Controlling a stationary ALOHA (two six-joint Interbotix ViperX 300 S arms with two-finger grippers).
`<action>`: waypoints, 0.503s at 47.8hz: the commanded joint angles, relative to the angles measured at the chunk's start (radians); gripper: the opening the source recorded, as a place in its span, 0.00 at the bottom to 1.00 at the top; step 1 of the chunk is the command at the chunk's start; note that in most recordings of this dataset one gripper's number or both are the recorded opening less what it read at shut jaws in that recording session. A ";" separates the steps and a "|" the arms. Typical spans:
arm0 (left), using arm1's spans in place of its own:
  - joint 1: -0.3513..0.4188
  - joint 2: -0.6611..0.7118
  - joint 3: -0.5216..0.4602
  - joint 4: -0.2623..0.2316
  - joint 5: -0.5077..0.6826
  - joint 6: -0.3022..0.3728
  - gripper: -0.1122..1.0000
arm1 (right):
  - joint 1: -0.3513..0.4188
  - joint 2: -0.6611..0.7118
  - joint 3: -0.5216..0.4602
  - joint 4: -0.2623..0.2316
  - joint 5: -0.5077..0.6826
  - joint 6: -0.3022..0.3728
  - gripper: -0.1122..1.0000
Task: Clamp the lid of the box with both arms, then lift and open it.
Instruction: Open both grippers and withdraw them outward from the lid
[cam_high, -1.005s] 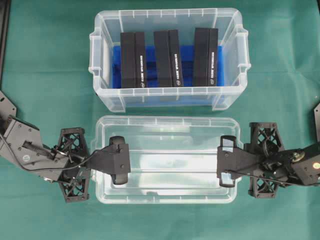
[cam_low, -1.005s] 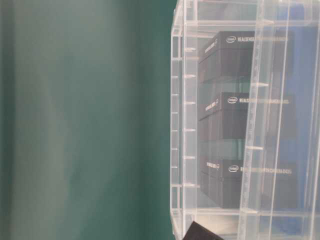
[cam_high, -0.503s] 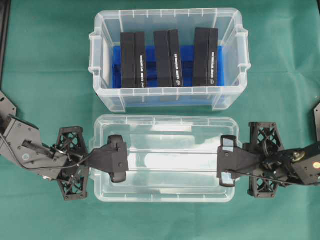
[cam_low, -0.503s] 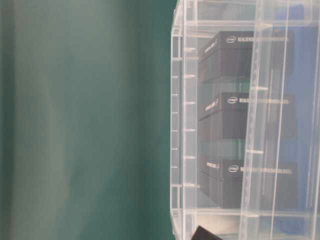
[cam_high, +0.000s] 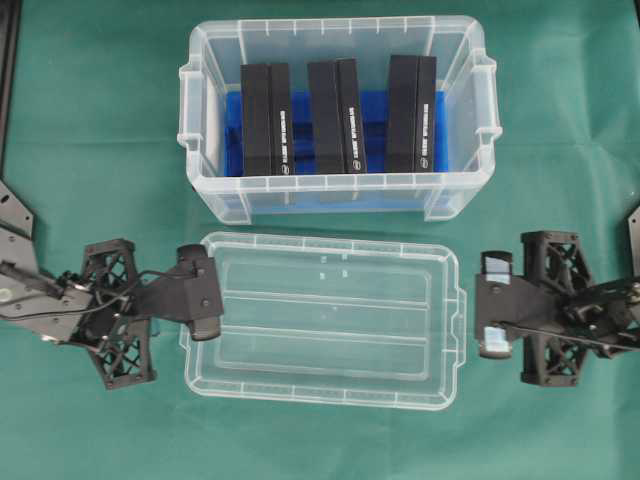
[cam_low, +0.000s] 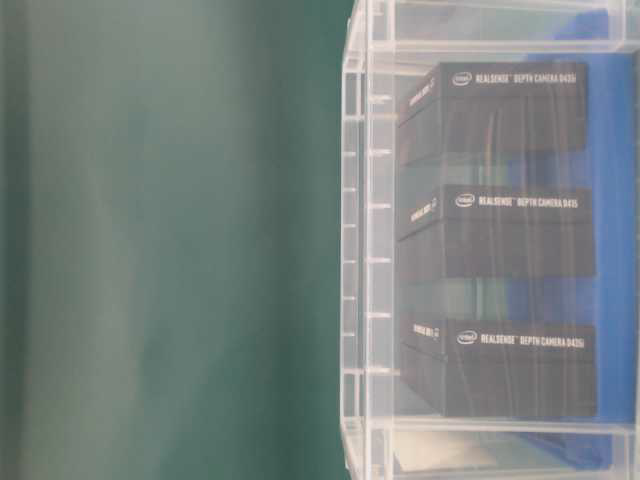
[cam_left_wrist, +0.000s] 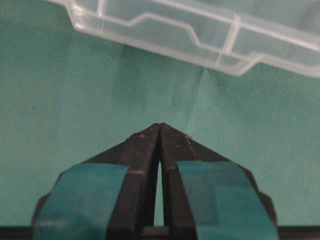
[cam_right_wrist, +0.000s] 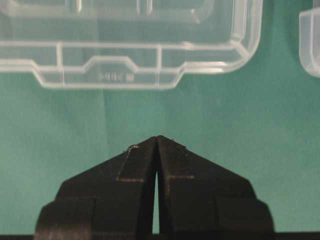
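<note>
The clear lid (cam_high: 325, 315) lies flat on the green cloth in front of the box (cam_high: 205, 190), which stands open with three black blocks (cam_high: 338, 117) upright on its blue bottom. My left gripper (cam_high: 200, 293) is at the lid's left end, shut and empty. In the left wrist view its tips (cam_left_wrist: 160, 125) meet, with cloth between them and the lid's edge (cam_left_wrist: 165, 30). My right gripper (cam_high: 493, 318) is just off the lid's right end tab, shut and empty. In the right wrist view its tips (cam_right_wrist: 157, 137) meet short of the lid (cam_right_wrist: 125, 70).
The table-level view shows the box wall (cam_low: 365, 250) and the black blocks (cam_low: 500, 230) close up, with green cloth to the left. A corner of the box (cam_right_wrist: 311, 45) shows at the right wrist view's upper right. Green cloth (cam_high: 90, 150) surrounds everything.
Both grippers have let go of the lid and pulled back outward off its ends. The lid has dropped from its raised position onto the cloth and left the table-level view.
</note>
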 joint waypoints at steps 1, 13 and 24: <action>-0.012 -0.032 0.000 0.005 -0.002 -0.009 0.11 | 0.008 -0.032 0.000 0.002 -0.005 0.002 0.10; -0.018 -0.041 0.000 0.005 -0.002 -0.018 0.11 | 0.009 -0.037 0.005 0.002 -0.006 0.002 0.10; -0.052 -0.052 -0.026 0.005 0.000 -0.014 0.11 | 0.025 -0.044 -0.025 0.002 -0.005 0.000 0.10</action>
